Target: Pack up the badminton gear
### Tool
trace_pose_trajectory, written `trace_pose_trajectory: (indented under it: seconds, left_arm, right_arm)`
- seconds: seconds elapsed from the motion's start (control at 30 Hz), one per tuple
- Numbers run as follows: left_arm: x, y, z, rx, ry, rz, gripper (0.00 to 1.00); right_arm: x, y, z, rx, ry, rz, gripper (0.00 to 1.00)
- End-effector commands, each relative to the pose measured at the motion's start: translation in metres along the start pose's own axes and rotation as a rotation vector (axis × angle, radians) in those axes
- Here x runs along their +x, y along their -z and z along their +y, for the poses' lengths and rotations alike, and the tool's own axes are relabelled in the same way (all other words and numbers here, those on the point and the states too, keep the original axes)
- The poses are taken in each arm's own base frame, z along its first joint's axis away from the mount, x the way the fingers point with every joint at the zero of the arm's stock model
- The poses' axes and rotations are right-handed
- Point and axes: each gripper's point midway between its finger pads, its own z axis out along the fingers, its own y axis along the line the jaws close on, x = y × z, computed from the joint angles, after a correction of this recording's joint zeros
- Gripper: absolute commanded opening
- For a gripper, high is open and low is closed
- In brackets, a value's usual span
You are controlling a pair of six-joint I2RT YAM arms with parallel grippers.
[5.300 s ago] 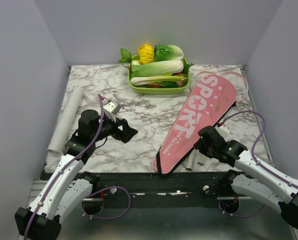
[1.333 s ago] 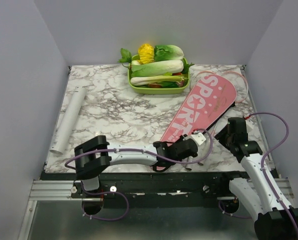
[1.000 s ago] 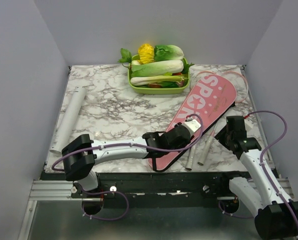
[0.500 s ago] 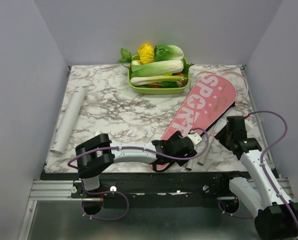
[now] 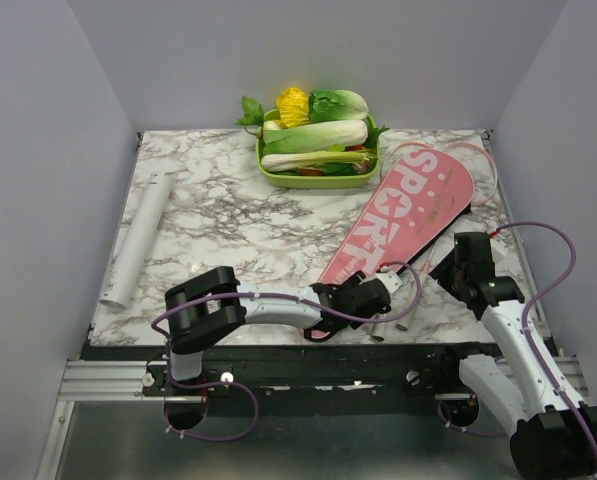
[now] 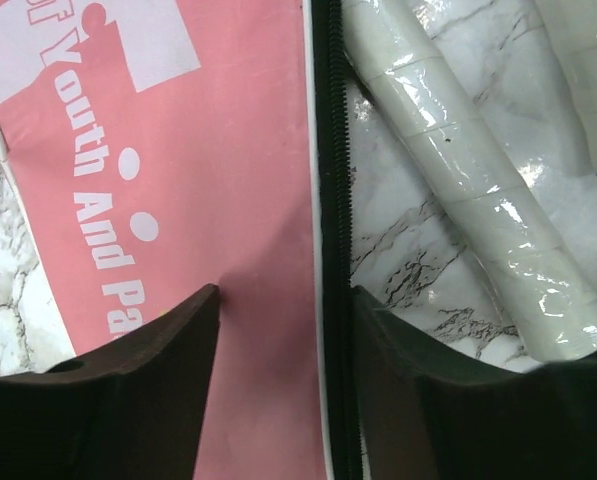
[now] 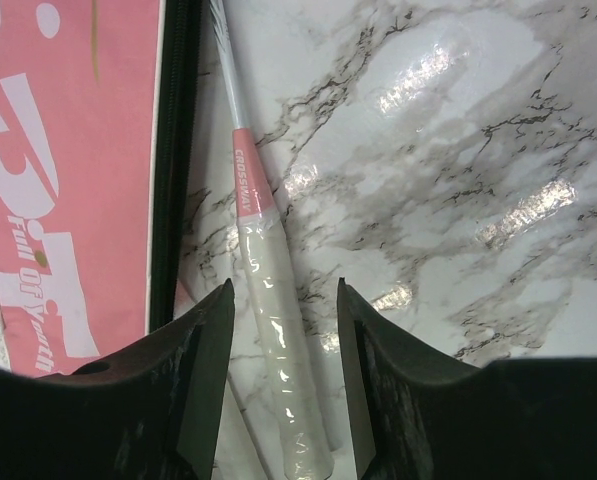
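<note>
- Since a second ago the left pincer [image 5: 376,292] has drawn back toward the near edge, along the narrow end of the cover bag [image 5: 408,205].
- A white tube [image 5: 133,240] lies at the worktop's [image 5: 228,220] left side.
- The left pincer stands parted, fingers astride the bag's black zip edge.
- The green tray [image 5: 318,183] at the back holds vegetables.
- The cover bag lies flat right of centre; two racket handles [image 6: 458,190] lie outside it, just beside the zip.
- The right pincer [image 7: 283,290] gapes over one handle without gripping it.
</note>
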Motion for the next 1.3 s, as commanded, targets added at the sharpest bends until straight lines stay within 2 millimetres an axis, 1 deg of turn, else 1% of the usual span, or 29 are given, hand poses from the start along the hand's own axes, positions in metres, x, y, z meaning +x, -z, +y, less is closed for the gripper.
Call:
trace_pose_trajectory:
  seconds: [0.0,0.07,0.1,0.17,0.2,0.27,0.33,0.37,0.43,0.47,0.63,0.7,0.73,0.8,0.83,0.87,0.97,1.0,1.07,1.1,1.27]
  left_arm:
    - [-0.004,-0.005,0.001,-0.028,-0.014,-0.007,0.50]
    - [-0.003,-0.005,-0.001,-0.020,-0.017,-0.009,0.39]
    - [-0.004,-0.004,-0.001,-0.018,-0.014,-0.014,0.23]
    - [-0.006,-0.002,-0.002,-0.007,-0.011,-0.021,0.05]
    - [-0.006,-0.001,-0.003,0.002,-0.008,-0.027,0.00]
    - [-0.013,0.006,-0.009,0.050,0.000,-0.051,0.00]
    - [-0.018,0.010,-0.009,0.060,0.007,-0.068,0.00]
    - [-0.025,0.016,-0.009,0.068,0.012,-0.087,0.00]
    - [-0.031,0.021,-0.007,0.070,0.010,-0.112,0.00]
    - [-0.038,0.026,-0.006,0.071,0.016,-0.133,0.00]
    - [-0.049,0.032,0.002,0.055,0.010,-0.136,0.00]
    - [-0.056,0.036,0.004,0.055,0.026,-0.142,0.04]
    - [-0.059,0.038,0.006,0.047,0.038,-0.147,0.00]
    - [-0.068,0.044,0.009,0.039,0.060,-0.162,0.00]
    - [-0.071,0.046,0.012,0.033,0.069,-0.169,0.00]
    - [-0.076,0.049,0.018,0.028,0.087,-0.178,0.00]
    - [-0.088,0.056,0.029,0.037,0.124,-0.202,0.00]
    - [-0.093,0.055,0.041,0.025,0.152,-0.209,0.00]
    - [-0.101,0.060,0.049,0.037,0.180,-0.232,0.00]
    - [-0.105,0.060,0.058,0.041,0.202,-0.241,0.00]
    - [-0.126,0.076,0.080,0.043,0.239,-0.297,0.00]
  right_arm:
    - [0.003,-0.002,0.000,-0.013,-0.008,0.006,0.53]
    - [0.005,-0.003,-0.001,-0.014,-0.009,0.007,0.52]
    - [0.005,-0.002,0.000,-0.018,-0.010,0.009,0.52]
    - [0.008,-0.004,-0.001,-0.017,-0.009,0.016,0.52]
    - [0.007,-0.004,-0.001,-0.018,-0.007,0.014,0.52]
    - [0.008,-0.004,-0.001,-0.020,-0.007,0.017,0.52]
    - [0.007,-0.004,0.000,-0.023,-0.007,0.016,0.52]
    - [0.007,-0.003,0.000,-0.026,-0.008,0.015,0.51]
    - [0.007,-0.003,0.001,-0.030,-0.006,0.014,0.51]
    - [0.008,-0.002,0.000,-0.034,-0.006,0.014,0.51]
    - [0.007,0.001,0.002,-0.054,-0.001,0.008,0.50]
    - [0.006,0.003,0.002,-0.060,-0.003,-0.001,0.48]
    - [0.006,0.003,0.000,-0.051,-0.004,-0.008,0.48]
    - [0.002,0.003,0.000,-0.046,-0.006,-0.020,0.48]
    - [0.002,0.003,-0.004,-0.024,-0.004,-0.019,0.48]
    - [-0.002,0.004,-0.002,-0.018,-0.004,-0.026,0.48]
    - [-0.005,0.002,-0.005,0.021,0.001,-0.022,0.49]
    - [-0.007,0.001,-0.004,0.026,0.001,-0.025,0.49]
    - [-0.009,-0.004,-0.004,0.047,0.005,-0.025,0.49]
    - [-0.012,-0.005,-0.002,0.050,0.001,-0.028,0.49]
    - [-0.025,-0.019,0.006,0.088,0.022,-0.036,0.49]
